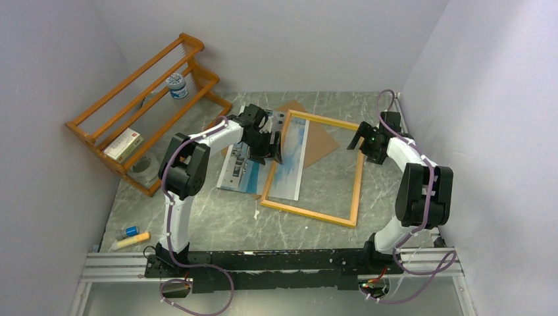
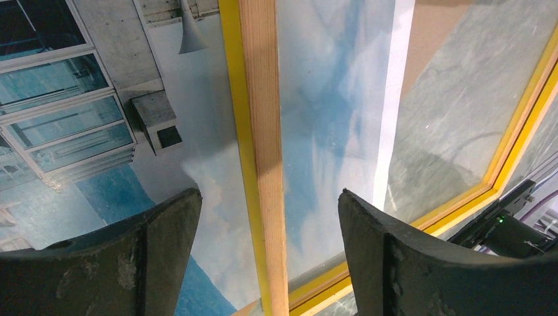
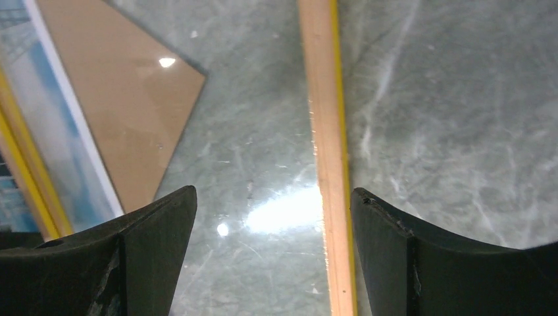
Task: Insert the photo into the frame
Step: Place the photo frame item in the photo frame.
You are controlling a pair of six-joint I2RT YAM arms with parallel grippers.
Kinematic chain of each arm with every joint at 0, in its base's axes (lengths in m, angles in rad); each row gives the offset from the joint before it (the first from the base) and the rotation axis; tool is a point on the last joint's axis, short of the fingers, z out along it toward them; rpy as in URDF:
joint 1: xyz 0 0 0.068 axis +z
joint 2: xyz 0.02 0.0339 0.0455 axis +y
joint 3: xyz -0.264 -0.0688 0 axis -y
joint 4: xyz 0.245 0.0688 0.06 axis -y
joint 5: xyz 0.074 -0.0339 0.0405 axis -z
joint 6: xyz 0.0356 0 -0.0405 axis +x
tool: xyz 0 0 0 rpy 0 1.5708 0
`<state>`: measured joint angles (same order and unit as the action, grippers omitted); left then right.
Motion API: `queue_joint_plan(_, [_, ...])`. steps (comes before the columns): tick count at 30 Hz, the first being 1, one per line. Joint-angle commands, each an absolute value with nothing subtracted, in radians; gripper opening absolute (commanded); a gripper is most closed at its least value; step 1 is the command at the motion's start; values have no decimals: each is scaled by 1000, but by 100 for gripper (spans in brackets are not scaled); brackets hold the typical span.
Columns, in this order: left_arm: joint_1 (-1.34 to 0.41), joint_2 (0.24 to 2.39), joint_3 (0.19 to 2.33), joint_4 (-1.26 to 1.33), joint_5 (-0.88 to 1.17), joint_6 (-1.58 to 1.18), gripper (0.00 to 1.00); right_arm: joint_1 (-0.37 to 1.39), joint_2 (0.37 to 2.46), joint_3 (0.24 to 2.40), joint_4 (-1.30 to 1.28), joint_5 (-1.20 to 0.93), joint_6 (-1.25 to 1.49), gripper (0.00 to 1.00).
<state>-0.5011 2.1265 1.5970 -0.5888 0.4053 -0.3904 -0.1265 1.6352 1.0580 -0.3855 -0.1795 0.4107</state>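
Left pincer (image 2: 270, 201): two dark fingers (image 2: 164, 250) rise from the bottom edge, spread wide, one on each side of a frame rail, with a gap to the rail on both sides.
Frame (image 2: 263, 118): one rail runs top to bottom through the middle, pale wood face up, with a yellow strip along its left edge. A second yellow rail slants down the right side to a corner, where a third runs down-left to the middle rail.
Photo (image 2: 329, 99): lies under the middle rail, with blue sky and cloud on both sides, a pale windowed building at far left and a white margin on its right.
Panel (image 2: 431, 33): brown, top right, beside that margin.
Counter (image 2: 454, 118): grey, marbled, seen inside the frame.
Black robot part (image 2: 510, 230): lower right, beyond the slanting rail, with a small green light.
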Motion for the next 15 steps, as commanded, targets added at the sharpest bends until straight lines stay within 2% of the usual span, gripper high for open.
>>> queue_joint_plan(1, [-502,2120,1584,-647,365,-389,82,-124,1573,1079,-429,-43,397,89])
queue_joint_plan(10, [-500,2138,1585,-637,414,-411,72,-121,1576,993,-427,-64,436,83])
queue_joint_plan(15, [-497,2138,1566,-581,562,-430,74,-121,1561,921,-395,-141,472,84])
